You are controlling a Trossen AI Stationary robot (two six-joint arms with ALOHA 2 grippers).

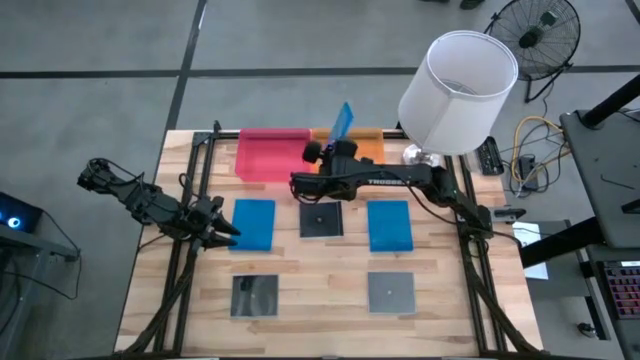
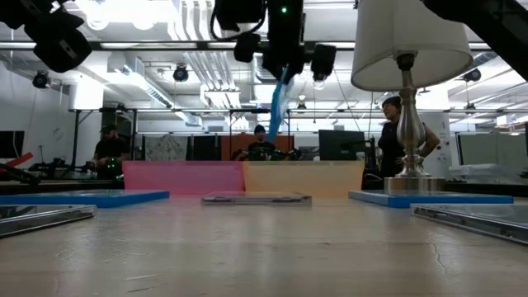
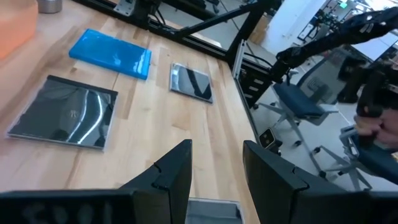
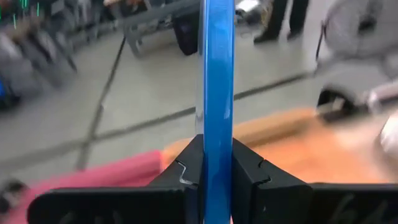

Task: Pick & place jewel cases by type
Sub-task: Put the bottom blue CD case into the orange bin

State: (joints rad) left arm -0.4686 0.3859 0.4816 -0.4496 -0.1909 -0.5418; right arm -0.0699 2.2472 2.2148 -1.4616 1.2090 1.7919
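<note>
We judged the sorting barely begun: the right pincer (image 1: pixel 338 140) was clamped on one blue jewel case (image 1: pixel 342 120), held on edge above the seam between the pink tray (image 1: pixel 272 153) and orange tray (image 1: pixel 370 148) at the desk's far edge. Both trays looked empty. Two blue cases (image 1: pixel 253 223) and three dark cases (image 1: pixel 321 219) lay on the desk (image 1: pixel 320 310). The left pincer (image 1: pixel 222 228), parted and empty, waited near the left edge.

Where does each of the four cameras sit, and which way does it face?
High: overhead, facing down; both arms, wooden table.
Low: table height, facing the room; right gripper above.
Left wrist: over the table; open left gripper.
Right wrist: behind the right gripper, facing the trays.
Shared by all but left wrist: the held bright blue rectangular jewel case.
</note>
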